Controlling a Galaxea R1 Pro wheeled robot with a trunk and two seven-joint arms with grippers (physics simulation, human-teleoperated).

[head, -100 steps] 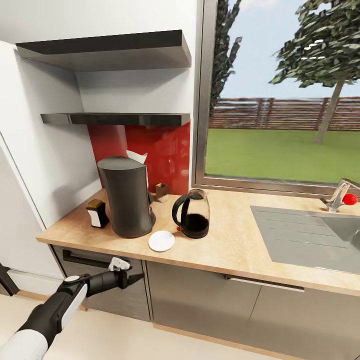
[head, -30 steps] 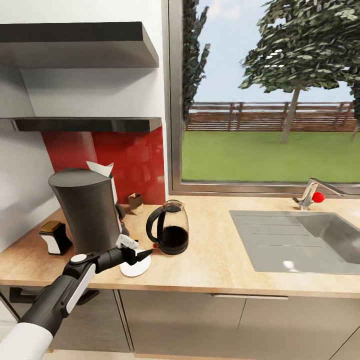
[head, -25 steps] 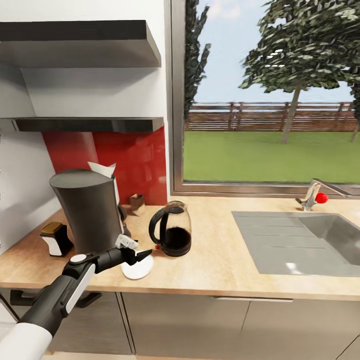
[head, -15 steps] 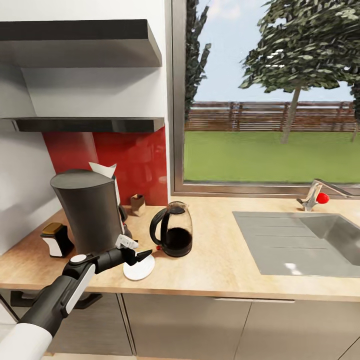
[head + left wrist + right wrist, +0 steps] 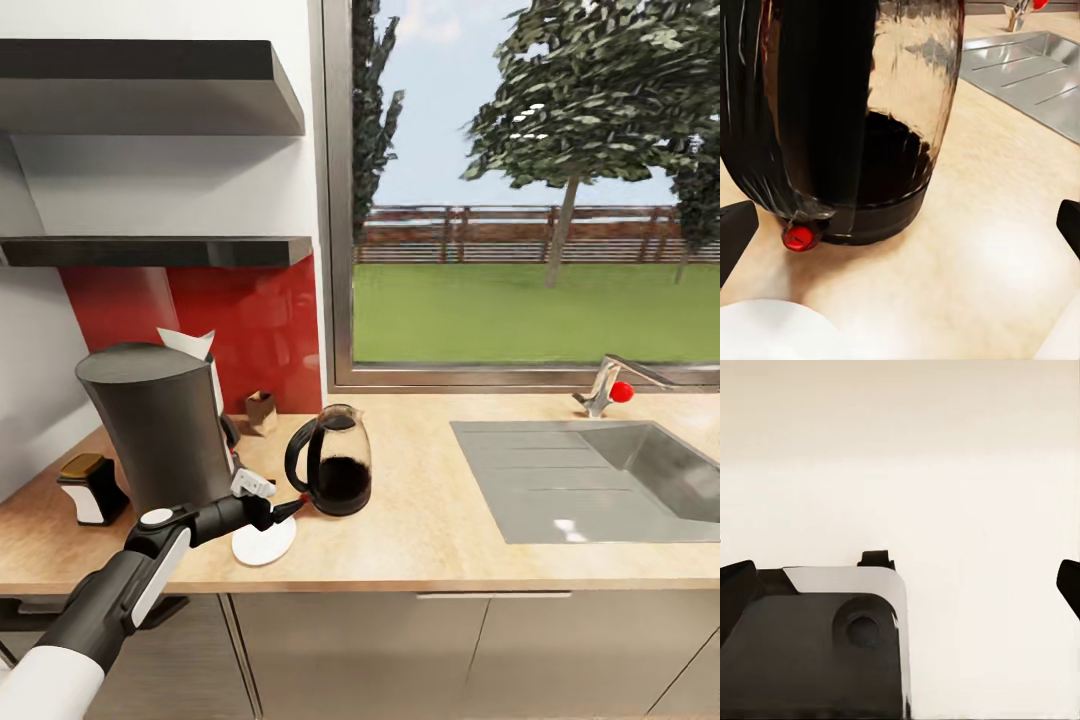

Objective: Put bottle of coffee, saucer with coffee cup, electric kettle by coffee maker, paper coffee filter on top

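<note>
1. Status on the countertop (image 5: 480, 540): the coffee maker (image 5: 155, 425) stands at its far left end, below the kitchen shelf (image 5: 160, 250). We count that item as done.
2. The paper coffee filter (image 5: 190, 345) shows as a white pointed edge at the maker's top rear. We can't tell whether it sits on the top or stands behind it.
3. The bottle of coffee (image 5: 88, 488) is off the shelf and on the counter, just beside the maker, on the side away from the window. Done, we judge.
4. The electric kettle (image 5: 330, 460) stands near the maker on its window side, dark liquid inside. In the left wrist view the kettle (image 5: 862, 112) is very close, red button at its base. Probably done.
5. The saucer (image 5: 265, 542) lies flat in front, between maker and kettle, with nothing visible on its exposed part.
6. We spot no coffee cup on this stretch of counter, so cup-on-saucer looks like the remaining step.
7. The left gripper (image 5: 292, 510) hovers over the saucer's edge, pointing at the kettle base; fingers spread wide, holding nothing.
8. The right gripper (image 5: 900, 585) has its fingertips far apart over a plain pale surface, carrying nothing.
9. A small tan box (image 5: 262, 410) sits by the red backsplash, not part of the job.
</note>
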